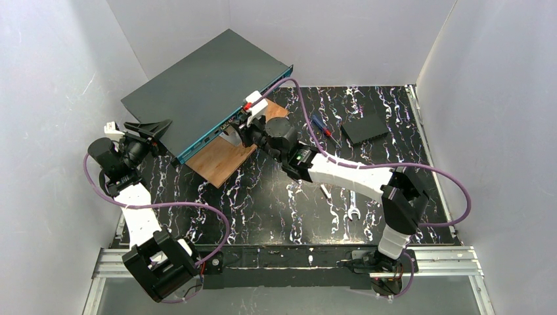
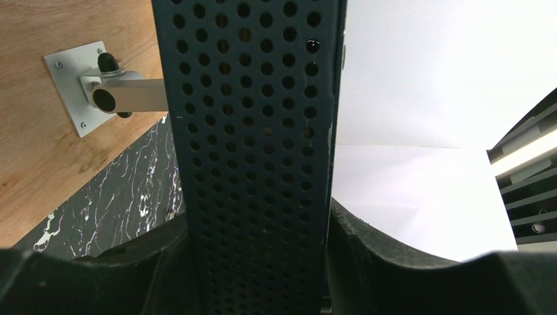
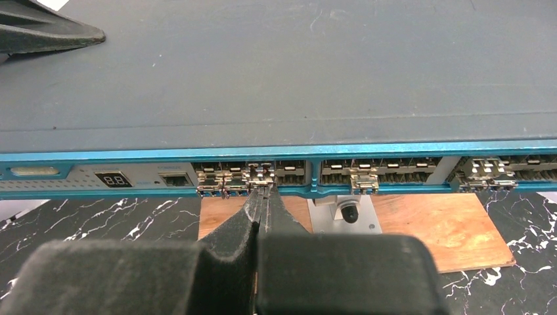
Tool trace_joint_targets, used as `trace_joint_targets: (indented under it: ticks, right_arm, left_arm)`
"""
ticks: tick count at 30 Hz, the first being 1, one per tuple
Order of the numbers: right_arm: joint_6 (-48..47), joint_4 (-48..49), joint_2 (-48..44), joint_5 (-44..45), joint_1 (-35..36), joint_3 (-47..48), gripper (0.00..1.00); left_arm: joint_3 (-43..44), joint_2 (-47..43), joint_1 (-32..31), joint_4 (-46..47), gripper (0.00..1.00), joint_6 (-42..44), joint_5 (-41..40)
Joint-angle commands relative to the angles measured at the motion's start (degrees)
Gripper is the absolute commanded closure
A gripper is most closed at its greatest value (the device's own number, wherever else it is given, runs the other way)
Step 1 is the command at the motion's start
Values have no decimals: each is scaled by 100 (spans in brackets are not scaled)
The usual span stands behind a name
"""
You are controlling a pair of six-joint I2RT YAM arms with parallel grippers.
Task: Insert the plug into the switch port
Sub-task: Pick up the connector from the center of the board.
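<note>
The switch point(image 1: 203, 79) is a large dark grey box with a teal front edge. It is held up above a wooden board at the back left. My left gripper point(image 1: 150, 129) is shut on its perforated side panel point(image 2: 253, 131), one jaw on each face. In the right wrist view the teal port row point(image 3: 394, 151) faces me. My right gripper point(image 3: 261, 191) is shut, and its tips pinch the small metallic plug point(image 3: 261, 174) that sits in a port left of centre. In the top view the right gripper point(image 1: 246, 125) is at the teal edge and hides the plug.
The wooden board point(image 1: 223, 157) carries a metal bracket point(image 3: 345, 213) under the switch. A small black square box point(image 1: 364, 128), a screwdriver point(image 1: 322, 126) and a wrench point(image 1: 353, 209) lie on the marbled table to the right. White walls close in the sides.
</note>
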Motion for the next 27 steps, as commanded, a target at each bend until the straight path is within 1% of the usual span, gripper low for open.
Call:
trace_joint_targets:
  ticks: [1, 10, 13, 16, 19, 21, 27]
  right_arm:
    - [5, 413, -333, 264, -66, -313, 99]
    - [-87, -228, -1307, 638, -109, -1030, 99]
    - [-79, -509, -1595, 735, -128, -1172, 96]
    - [4, -1017, -1785, 900, -144, -1259, 94]
    - [145, -1719, -1910, 1177, -169, -1318, 93]
    - [274, -2166, -2027, 1335, -187, -1407, 88]
    - [680, -3303, -2411, 1545, -286, -1829, 80]
  left_arm:
    - [-124, -72, -94, -207, 100, 493, 514]
    - [-141, -82, -58, -207, 100, 515, 479]
    - [-141, -83, -48, -207, 100, 519, 471]
    - [-149, -70, -46, -207, 100, 528, 462]
    - [-152, -74, -45, -207, 100, 528, 461]
    - [-150, -67, -42, -207, 100, 528, 461]
    - [-158, -37, -42, -207, 100, 512, 478]
